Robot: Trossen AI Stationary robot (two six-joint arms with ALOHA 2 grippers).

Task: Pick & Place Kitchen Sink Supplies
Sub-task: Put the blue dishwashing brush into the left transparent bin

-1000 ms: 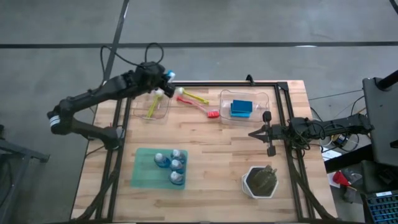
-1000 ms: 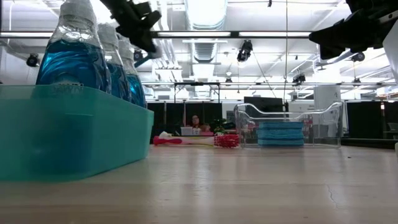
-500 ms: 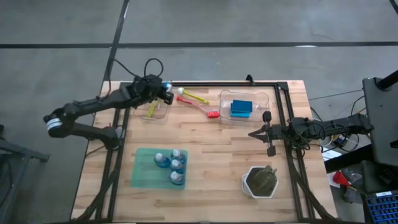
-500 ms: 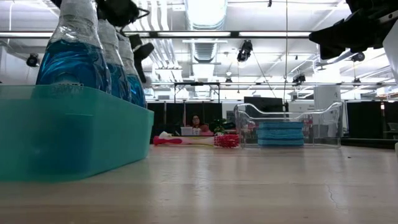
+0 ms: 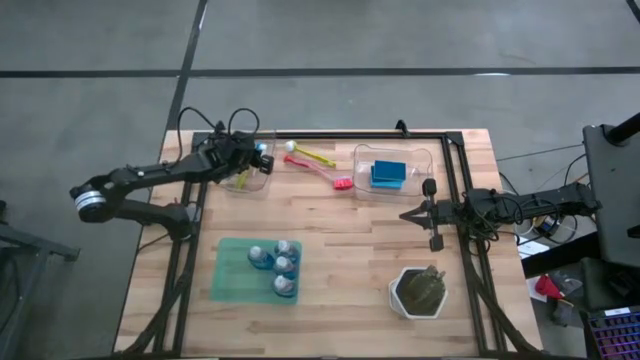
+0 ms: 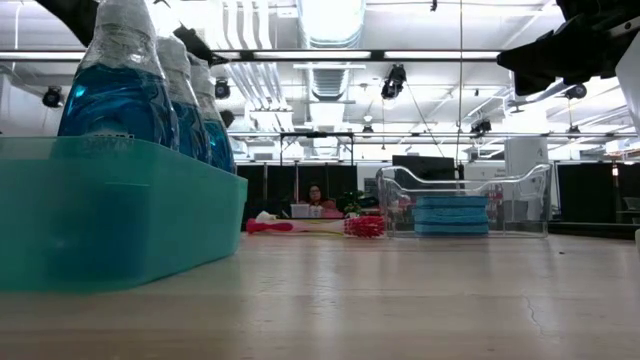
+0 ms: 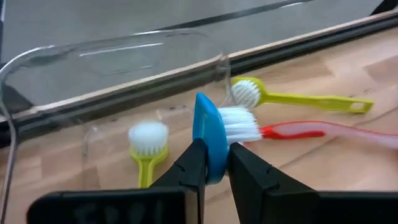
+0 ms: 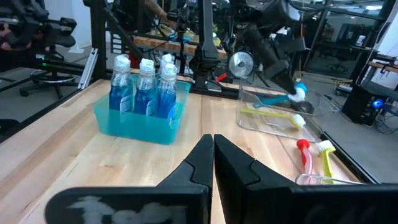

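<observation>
My left gripper (image 5: 258, 158) is shut on a blue brush (image 7: 208, 134) with white bristles (image 7: 239, 124), just above the clear bin (image 5: 245, 172) at the table's far left. A yellow-green brush (image 7: 148, 142) lies inside that bin. Another yellow-green brush (image 5: 312, 155) and a pink one (image 5: 322, 172) lie flat on the wood beside it. Several bottles of blue liquid (image 5: 275, 268) stand in a teal tray (image 5: 230, 270). Blue sponges (image 5: 388, 174) lie in a second clear bin (image 5: 420, 160). My right gripper (image 5: 405, 213) waits shut at the table's right. My left gripper pinches the blue brush between its two fingers (image 7: 194, 167), at the blue part just behind the bristle head (image 7: 211, 158). The fingers slant down from the table's left. The brush is lifted clear above the bin, bristles pointing sideways. The fingers hide its handle in the wrist view.
A white hexagonal pot with a dark plant (image 5: 418, 292) stands at the near right. A black frame (image 5: 450, 170) runs along the table's far and right sides. Bare wood lies between the teal tray and the pot.
My left gripper has come down with the blue brush from well above the table to just over the far-left clear bin, shifting a little toward the table's near side and rolling its wrist somewhat. The brush stays in the hold.
</observation>
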